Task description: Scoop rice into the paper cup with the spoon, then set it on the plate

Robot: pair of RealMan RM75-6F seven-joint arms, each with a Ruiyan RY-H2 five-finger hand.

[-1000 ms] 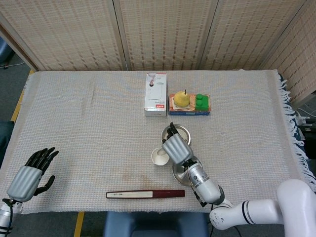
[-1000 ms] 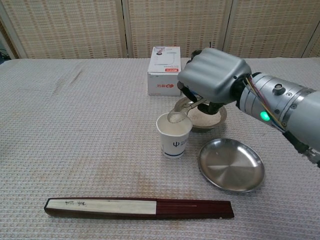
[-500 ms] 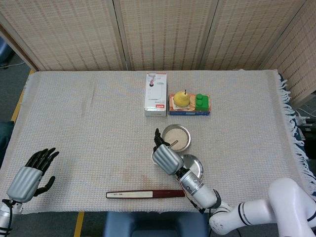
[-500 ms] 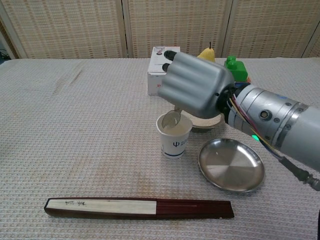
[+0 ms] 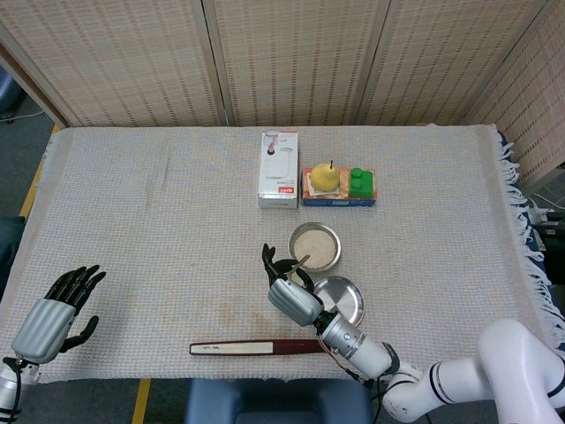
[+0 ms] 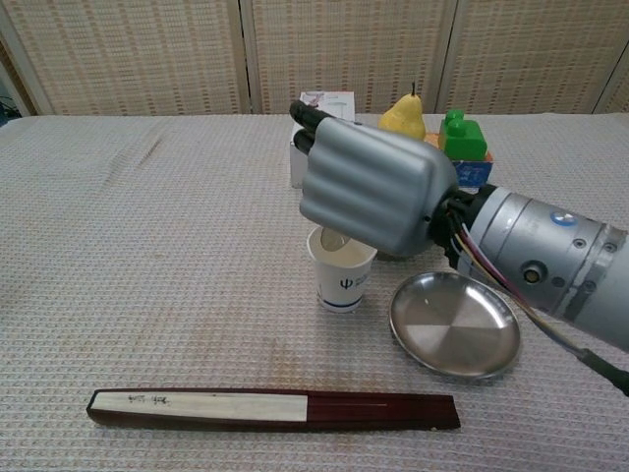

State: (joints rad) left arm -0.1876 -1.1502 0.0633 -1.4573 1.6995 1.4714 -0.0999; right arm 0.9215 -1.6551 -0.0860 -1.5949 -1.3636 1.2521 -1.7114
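Nearest us on the bench [image 6: 118, 295] lies a closed folding fan [image 6: 272, 409], its dark red edge toward us; the faint marks on its pale face are too small to read. Just beyond it sits the empty metal plate [image 6: 454, 325], and beside that the paper cup [image 6: 341, 275], upright, printed with a small dark trident-like logo. Our right hand [image 6: 373, 187] hangs over the cup with its fingers curled around the spoon [image 5: 298, 262], whose handle pokes out toward the rice bowl [image 5: 314, 246]; the spoon's bowl seems tipped into the cup. We judge the scooping under way: how much rice the cup holds we cannot tell, and it has yet to reach the plate. Our left hand [image 5: 55, 311] rests well apart, fingers spread, holding nothing. Farthest back, the white box [image 5: 278, 169] carries a red label, unreadable.
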